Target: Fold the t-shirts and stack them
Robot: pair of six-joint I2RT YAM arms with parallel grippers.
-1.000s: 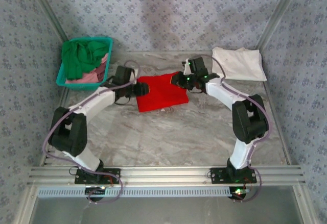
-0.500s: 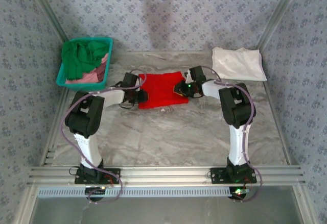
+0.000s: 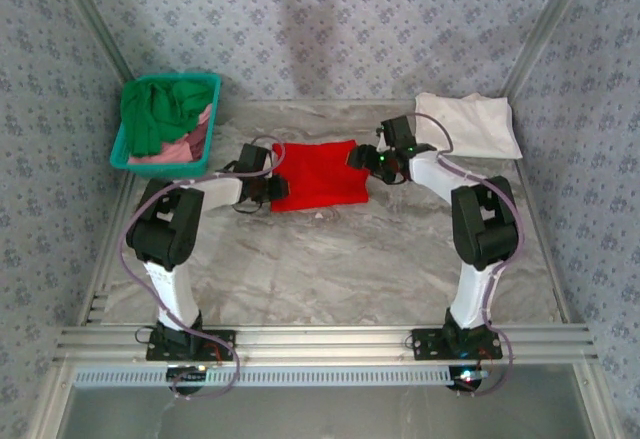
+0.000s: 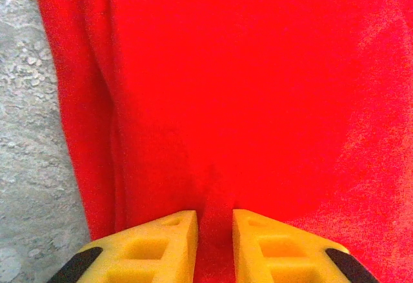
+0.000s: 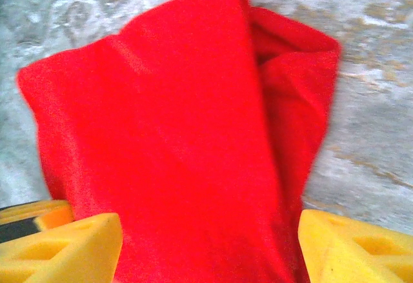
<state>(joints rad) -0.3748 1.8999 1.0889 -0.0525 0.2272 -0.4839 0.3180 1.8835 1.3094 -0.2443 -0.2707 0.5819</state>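
Where the grey marbled table nears the far wall, a red t-shirt lies folded flat at the middle. A white t-shirt lies in the right corner, and a teal basket in the left corner holds a green t-shirt and a pink t-shirt. At the red t-shirt's left edge, the left gripper pinches a ridge of its cloth. The right gripper, at the right edge, stands wide open over the cloth.

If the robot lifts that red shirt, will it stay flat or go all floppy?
Probably floppy: the red t-shirt shows soft folds and rumpled edges, so it would likely droop. It looks thin, so it is probably light.
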